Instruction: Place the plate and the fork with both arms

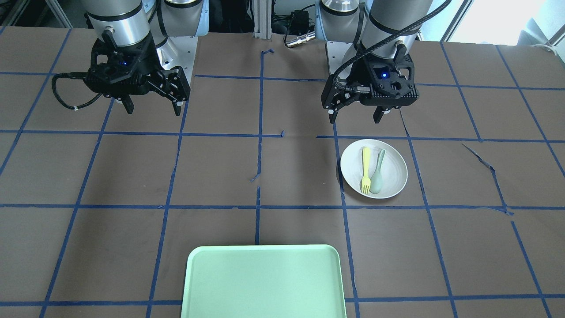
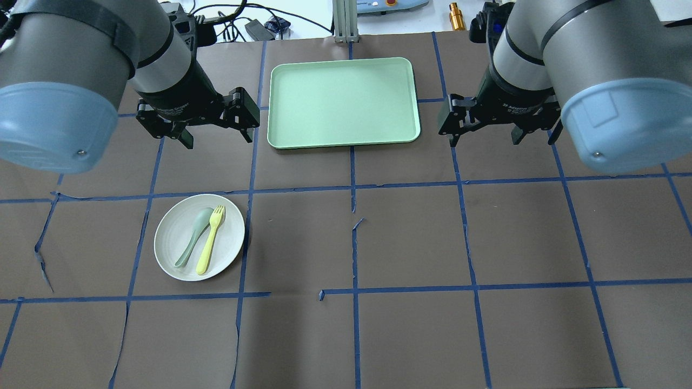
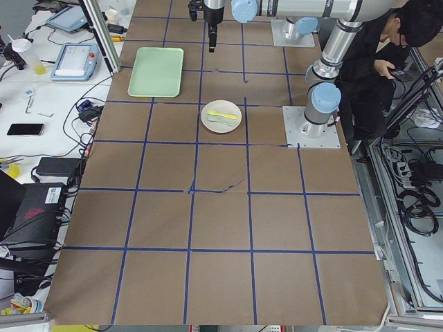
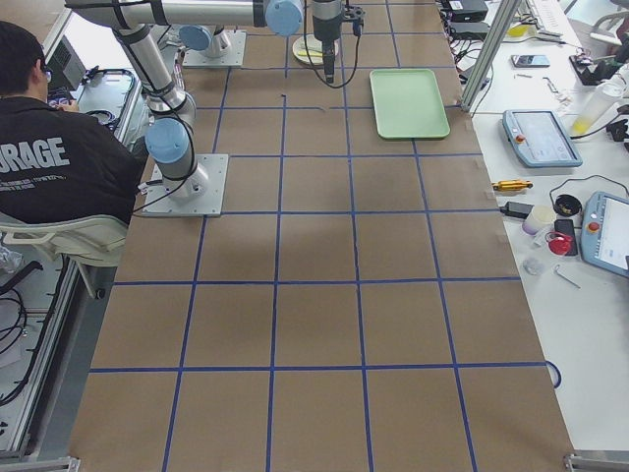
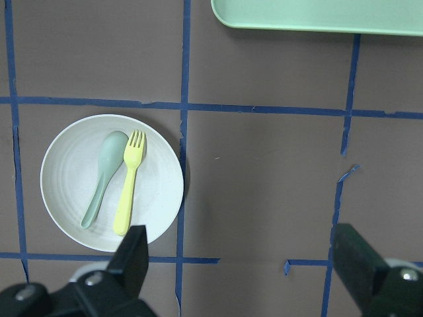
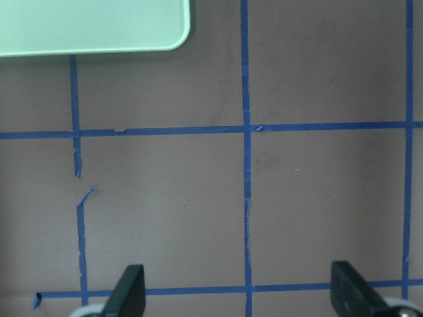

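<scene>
The off-white plate [image 1: 393, 177] sits on the table on my left side, also in the overhead view [image 2: 168, 240] and the left wrist view [image 5: 66, 181]. On it lie the pale-yellow fork [image 1: 365, 170] [image 2: 211, 240] [image 5: 129, 188] and a grey-green spoon [image 1: 378, 174] [image 2: 193, 236] side by side. My left gripper [image 1: 355, 115] [image 2: 218, 139] [image 5: 239, 234] is open and empty, held high, beside the plate, toward the table's middle. My right gripper [image 1: 152, 108] [image 2: 484, 141] [image 6: 236, 274] is open and empty, above bare table on the other side.
A mint-green rectangular tray [image 1: 265, 282] [image 2: 343, 102] lies at the table's far middle, opposite my base; its edge shows in both wrist views [image 5: 317, 13] [image 6: 92, 26]. Brown table cover with blue tape grid. A person [image 3: 387, 55] sits beside the robot base.
</scene>
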Tool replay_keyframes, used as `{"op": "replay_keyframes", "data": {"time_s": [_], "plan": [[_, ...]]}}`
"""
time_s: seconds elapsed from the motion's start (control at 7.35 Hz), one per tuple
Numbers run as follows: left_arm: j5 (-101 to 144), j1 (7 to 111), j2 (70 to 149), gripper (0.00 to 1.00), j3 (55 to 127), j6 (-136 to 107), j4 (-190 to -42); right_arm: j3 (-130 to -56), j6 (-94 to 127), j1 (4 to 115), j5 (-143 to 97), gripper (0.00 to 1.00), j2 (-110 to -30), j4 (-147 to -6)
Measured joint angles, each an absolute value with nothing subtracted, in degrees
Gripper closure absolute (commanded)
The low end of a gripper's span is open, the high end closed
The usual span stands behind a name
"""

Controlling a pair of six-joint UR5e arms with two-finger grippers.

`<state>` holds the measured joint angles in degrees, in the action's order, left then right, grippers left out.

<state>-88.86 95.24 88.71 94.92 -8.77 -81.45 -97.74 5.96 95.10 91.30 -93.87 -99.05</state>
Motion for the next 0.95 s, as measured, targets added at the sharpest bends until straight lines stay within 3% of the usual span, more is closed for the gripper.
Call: {"op": "replay_keyframes", "data": {"time_s": [0.82,0.95], "plan": [[-88.8,91.5,89.0,0.0,97.7,-3.8,-81.8,-98.1,5.9,95.1,91.3,0.0,-93.9,-99.1],[-88.8,87.9,89.0,0.05,100.3,0.5,-81.1,-98.2,5.9,95.2,91.3,0.0,-93.8,-99.1]]}}
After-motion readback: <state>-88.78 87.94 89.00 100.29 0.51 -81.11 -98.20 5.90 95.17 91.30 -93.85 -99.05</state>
